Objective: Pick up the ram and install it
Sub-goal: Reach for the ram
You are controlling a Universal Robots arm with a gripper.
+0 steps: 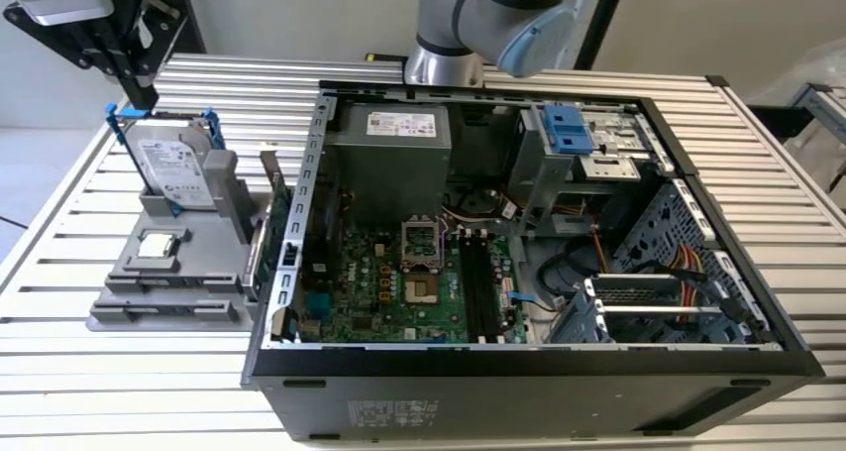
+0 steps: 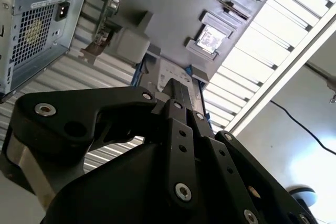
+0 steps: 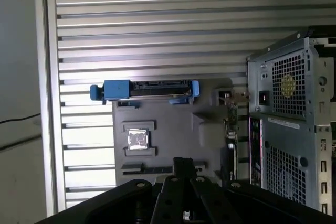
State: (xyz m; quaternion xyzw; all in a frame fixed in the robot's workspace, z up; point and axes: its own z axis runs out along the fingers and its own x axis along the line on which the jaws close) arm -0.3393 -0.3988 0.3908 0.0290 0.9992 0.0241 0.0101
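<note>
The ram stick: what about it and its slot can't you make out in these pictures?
The ram: edge-on in the first wrist view, faces hidden; one end behind the gripper.
Memory slots: too small in the exterior view to tell latch positions.
Grey holder: near end covered by the gripper in the first wrist view.

Your table [image 1: 79, 372] is ribbed bare metal slats with a satin sheen. At the exterior view's left, the holder [image 1: 172, 292] on it is matt grey plastic. The hard drive [image 1: 178, 169] shows a glossy silver face inside a blue plastic frame [image 1: 114, 124], and the processor chip [image 1: 158, 243] has a bright metal lid. The computer case [image 1: 529, 401] is matt black outside and bare perforated sheet metal within, and its motherboard [image 1: 383, 282] is dull green. In the second wrist view your gripper [image 2: 178, 92] is matt black, set with shiny metal pins.
</note>
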